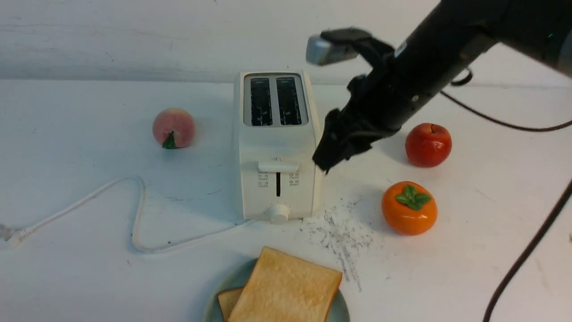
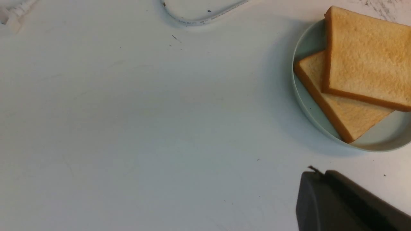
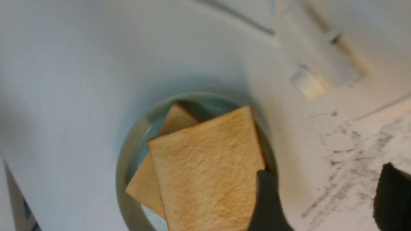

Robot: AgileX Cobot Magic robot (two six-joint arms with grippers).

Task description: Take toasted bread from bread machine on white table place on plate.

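The cream-white bread machine [image 1: 275, 143] stands mid-table with both slots empty. Two slices of toasted bread lie stacked on the pale blue-green plate [image 1: 214, 304] at the front edge, the upper slice [image 1: 286, 290] over the lower one [image 1: 230, 302]. The right gripper [image 1: 328, 156] hangs open and empty in the air beside the toaster's right side. In the right wrist view one finger is above the plate's rim [image 3: 123, 166] and the toast [image 3: 205, 173], the other above the scratched table. The left gripper [image 2: 322, 175] is shut and empty over bare white table [image 2: 128, 128], near the plate [image 2: 300, 93] and toast [image 2: 366, 57].
A peach [image 1: 174, 128] lies left of the toaster. A red apple [image 1: 428, 145] and an orange persimmon [image 1: 409, 208] lie to its right. The white power cord [image 1: 138, 214] loops at the front left. Grey scratch marks [image 1: 344, 232] and black cables [image 1: 523, 259] are on the right.
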